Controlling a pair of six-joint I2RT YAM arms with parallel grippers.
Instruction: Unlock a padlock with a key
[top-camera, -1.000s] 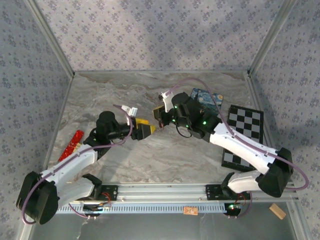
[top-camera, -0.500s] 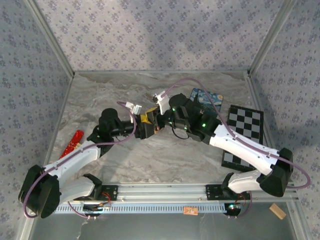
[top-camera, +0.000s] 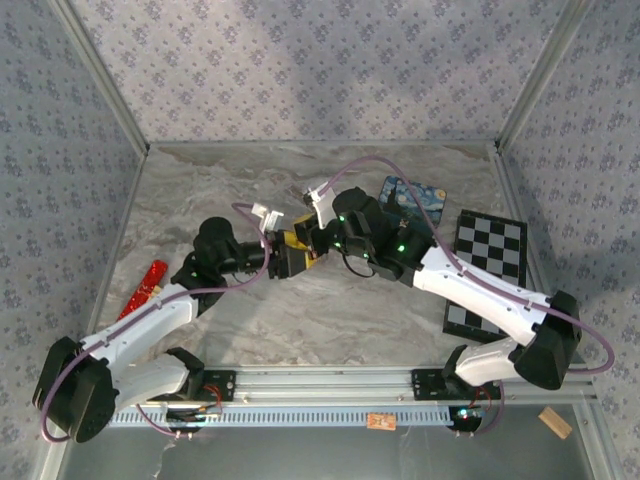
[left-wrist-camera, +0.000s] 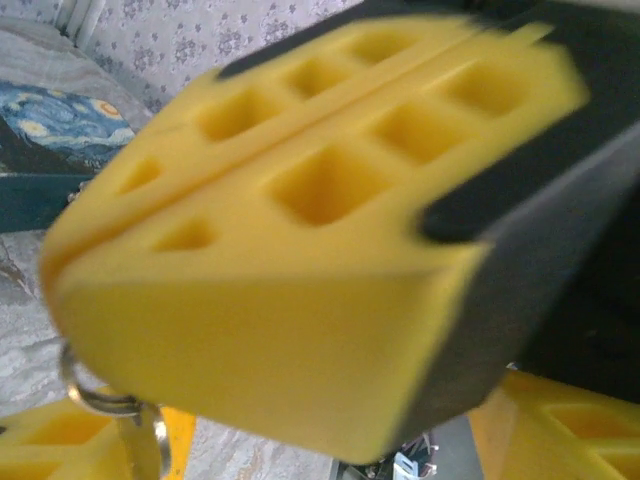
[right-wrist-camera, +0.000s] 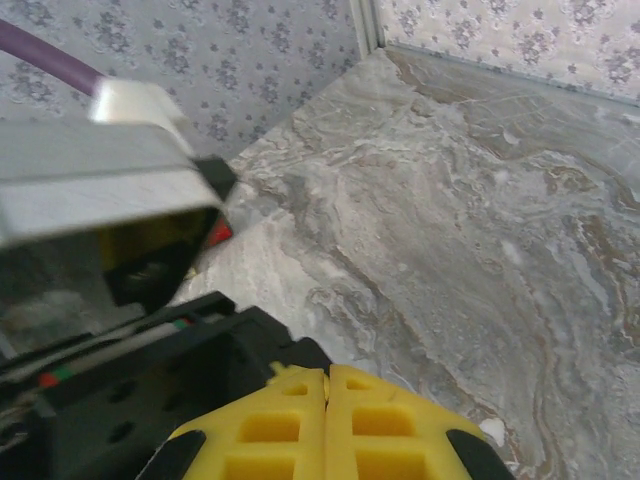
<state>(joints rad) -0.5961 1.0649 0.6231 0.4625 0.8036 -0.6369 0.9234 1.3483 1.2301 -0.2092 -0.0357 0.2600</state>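
A grey-veined marble worktop (top-camera: 200, 200) lies between patterned walls. Two white-and-black arms reach across it toward each other, the left arm (top-camera: 150, 320) from the near left and the right arm (top-camera: 480, 295) from the near right, and they meet just past the middle. On the right side a checkered board (top-camera: 492, 262) lies flat, with the right arm passing over its near part. Beyond the board, toward the far wall, lies a blue swirl-painted box (top-camera: 420, 198), partly behind the right arm. Its painted top faces up and its inside does not show, so I cannot tell what it holds. A red strip (top-camera: 143, 290) lies near the left edge, close beside the left arm. The right fingers (right-wrist-camera: 380, 435), yellow and waffle-patterned, are pressed flat together with a bare seam between them. The left fingers (left-wrist-camera: 560, 425) stand wide, one on each side of the right pair. Below the tip of the right pair hangs a thin silvery ring (left-wrist-camera: 88, 385) with a small metal piece under it, just beside one left finger and above the worktop. That view is blurred. The padlock cannot be made out for certain. The ring, where the two arms meet, may be its shackle or a key ring, and whether the right fingers pinch it I cannot tell.
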